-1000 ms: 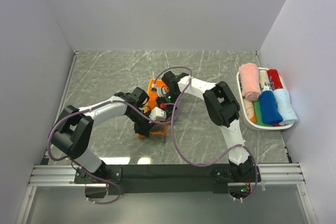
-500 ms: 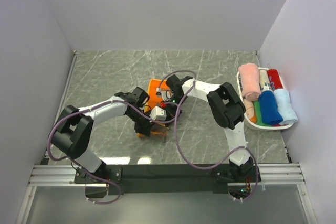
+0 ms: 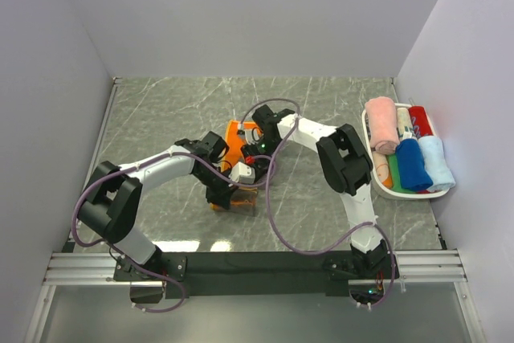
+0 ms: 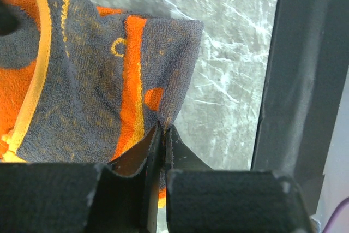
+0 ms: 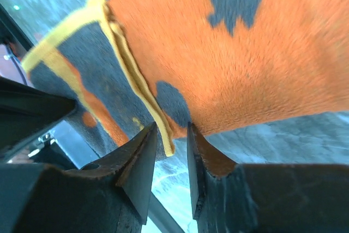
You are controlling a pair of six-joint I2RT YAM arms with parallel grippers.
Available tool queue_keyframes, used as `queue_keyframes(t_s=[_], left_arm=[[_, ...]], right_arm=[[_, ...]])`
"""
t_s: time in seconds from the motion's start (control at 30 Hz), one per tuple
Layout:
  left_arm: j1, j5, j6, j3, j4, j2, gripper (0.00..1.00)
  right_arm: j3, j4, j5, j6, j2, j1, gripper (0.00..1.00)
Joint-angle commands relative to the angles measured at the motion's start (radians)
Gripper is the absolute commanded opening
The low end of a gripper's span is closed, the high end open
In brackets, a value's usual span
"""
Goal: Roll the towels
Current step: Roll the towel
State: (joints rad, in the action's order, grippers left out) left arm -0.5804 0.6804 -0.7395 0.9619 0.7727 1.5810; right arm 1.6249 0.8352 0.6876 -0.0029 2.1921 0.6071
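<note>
The grey-and-orange towel (image 3: 234,136) lies half lifted in the middle of the table between both arms. My left gripper (image 3: 227,196) is shut on its near corner; in the left wrist view the jaws (image 4: 162,130) pinch the grey-orange cloth (image 4: 98,69). At the towel's far right side, my right gripper (image 3: 255,150) stands a little open. In the right wrist view the towel's yellow hem (image 5: 139,83) hangs into the gap between the fingertips (image 5: 172,127) without being pinched.
A white oval basket (image 3: 401,195) stands at the right wall. It holds rolled towels: pink (image 3: 382,124), red (image 3: 419,118), blue (image 3: 413,164), pale blue (image 3: 436,162) and green (image 3: 395,174). Purple cables loop over the towel area.
The right gripper shifted slightly along the towel's right edge, then opened and let go of it. The left gripper has kept its hold on the near corner.
</note>
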Motion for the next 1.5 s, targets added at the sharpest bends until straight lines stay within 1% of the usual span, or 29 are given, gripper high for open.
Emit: queue_keyframes(t_s=[0.0, 0.07, 0.17, 0.27, 0.37, 0.47, 0.53, 0.63, 0.87, 0.97, 1.03, 1.17, 1.2, 1.3, 1.43, 1.47], left_arm=[[-0.003, 0.047, -0.040, 0.041, 0.048, -0.012, 0.09], [-0.004, 0.056, -0.049, 0.049, 0.060, -0.009, 0.09], [-0.004, 0.061, -0.054, 0.052, 0.074, -0.013, 0.09], [-0.002, 0.068, -0.070, 0.073, 0.103, 0.000, 0.09], [0.007, 0.080, -0.069, 0.103, 0.120, 0.023, 0.11], [0.025, 0.090, -0.075, 0.138, 0.131, 0.066, 0.14], [0.043, 0.102, -0.072, 0.169, 0.134, 0.088, 0.15], [0.065, 0.104, -0.070, 0.204, 0.134, 0.125, 0.14], [0.093, 0.096, -0.041, 0.248, 0.070, 0.215, 0.11], [0.091, 0.091, -0.031, 0.244, 0.027, 0.244, 0.11], [0.091, 0.090, -0.018, 0.227, -0.005, 0.270, 0.12], [0.096, 0.105, 0.008, 0.213, -0.038, 0.312, 0.11], [0.097, 0.105, 0.015, 0.209, -0.047, 0.316, 0.11], [0.102, 0.102, 0.029, 0.212, -0.059, 0.336, 0.11], [0.109, 0.084, 0.087, 0.235, -0.076, 0.378, 0.10], [0.113, 0.076, 0.097, 0.245, -0.073, 0.410, 0.10]], right_arm=[[0.058, 0.013, -0.010, 0.000, -0.066, -0.012, 0.36], [0.062, -0.001, 0.001, 0.001, -0.086, -0.032, 0.36], [0.067, -0.045, 0.003, 0.047, -0.085, -0.043, 0.35], [0.095, -0.039, 0.004, 0.047, -0.022, -0.035, 0.33], [0.099, -0.039, 0.038, 0.049, 0.030, -0.032, 0.31], [0.087, -0.054, 0.059, 0.049, 0.060, -0.024, 0.30], [0.081, -0.064, 0.066, 0.044, 0.067, -0.015, 0.29], [0.069, -0.074, 0.076, 0.049, 0.069, -0.012, 0.29], [0.073, -0.076, 0.099, 0.052, 0.060, -0.013, 0.29], [0.060, -0.096, 0.076, 0.067, 0.035, -0.020, 0.33], [0.052, -0.107, 0.017, 0.072, 0.020, -0.024, 0.42], [0.015, -0.104, -0.087, 0.072, -0.025, -0.059, 0.53], [0.009, -0.097, -0.092, 0.067, -0.028, -0.088, 0.59], [-0.016, -0.076, -0.112, 0.064, -0.051, -0.142, 0.62], [-0.011, -0.056, -0.100, 0.052, -0.101, -0.259, 0.64], [-0.002, -0.050, -0.094, 0.046, -0.126, -0.274, 0.79]])
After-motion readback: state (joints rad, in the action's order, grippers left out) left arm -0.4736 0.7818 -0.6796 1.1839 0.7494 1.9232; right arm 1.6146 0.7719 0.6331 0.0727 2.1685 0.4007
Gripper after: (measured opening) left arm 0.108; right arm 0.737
